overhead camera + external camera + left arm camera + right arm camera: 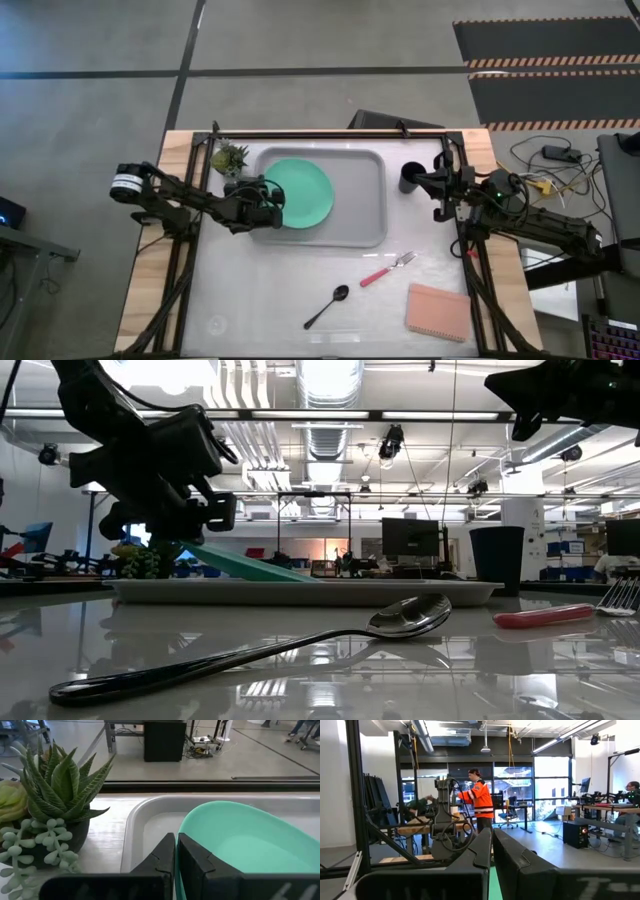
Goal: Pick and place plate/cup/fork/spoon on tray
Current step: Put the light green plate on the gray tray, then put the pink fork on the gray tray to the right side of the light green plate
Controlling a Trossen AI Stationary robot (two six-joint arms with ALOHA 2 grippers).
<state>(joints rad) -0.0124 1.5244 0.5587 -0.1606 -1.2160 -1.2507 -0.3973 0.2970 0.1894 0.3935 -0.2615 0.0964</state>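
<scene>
The mint-green plate [303,192] lies in the light-grey tray [365,225], tilted, and also shows in the low view [250,565]. My left gripper [268,207] is shut on the plate's rim on the tray's left side. The dark cup [411,178] stands on the table just right of the tray. My right gripper [438,190] is beside the cup, raised above the table, shut and empty [492,845]. The pink-handled fork [387,269] and the black spoon [328,306] lie flat on the table, nearer than the tray. My left gripper pinches the plate's rim [178,827] between its two fingers, at the plate's left side. The fingers point nearly level toward the table's far edge. The held side is lifted and the plate slopes down to its right side [300,576], which rests in the tray.
A small potted succulent [229,158] stands just left of the tray's far corner, close to my left gripper. A pink rectangular pad [438,311] lies at the near right. A black frame bar [330,133] runs along the table's far edge. People show in the room beyond.
</scene>
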